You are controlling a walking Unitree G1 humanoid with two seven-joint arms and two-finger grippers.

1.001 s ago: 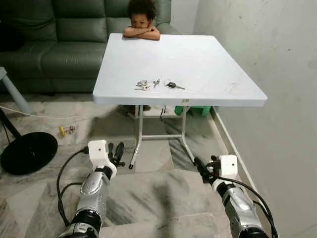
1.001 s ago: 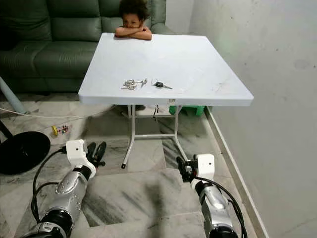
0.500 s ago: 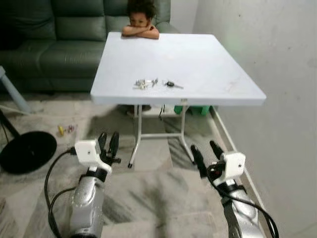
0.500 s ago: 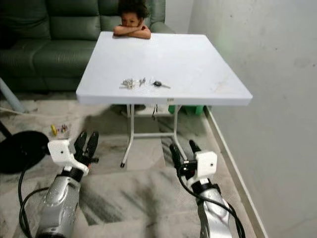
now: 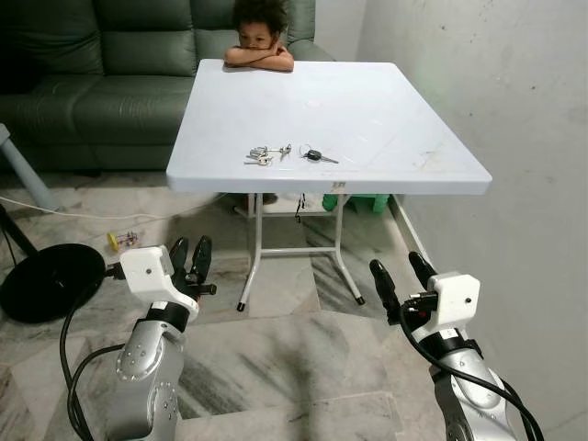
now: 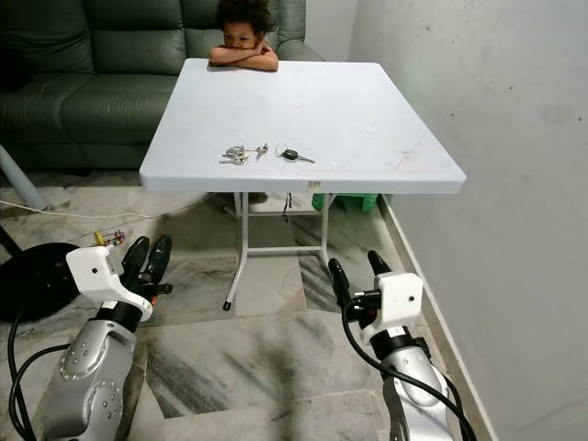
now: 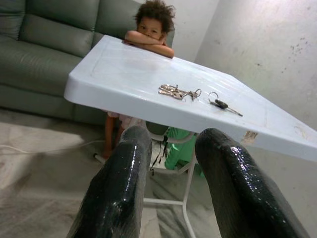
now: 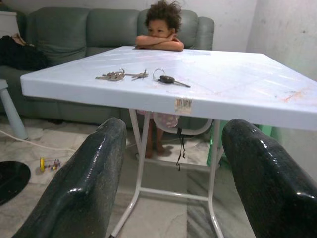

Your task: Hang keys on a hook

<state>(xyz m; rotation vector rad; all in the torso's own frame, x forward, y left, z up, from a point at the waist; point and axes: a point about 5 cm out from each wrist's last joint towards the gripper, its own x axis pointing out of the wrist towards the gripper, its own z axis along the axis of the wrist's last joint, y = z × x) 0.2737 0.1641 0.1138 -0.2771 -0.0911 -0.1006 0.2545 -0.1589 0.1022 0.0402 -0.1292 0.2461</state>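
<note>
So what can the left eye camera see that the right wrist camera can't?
The left eye view takes in the left hand, open, and its silver arm. The right wrist view peeks under the table and catches the person's legs. Both have the white table, the bunch of keys, the black car key, the person leaning on the far edge, and the green sofa.

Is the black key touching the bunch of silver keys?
Apart. The left eye view shows bare white tabletop between the black key and the bunch of silver keys.
</note>
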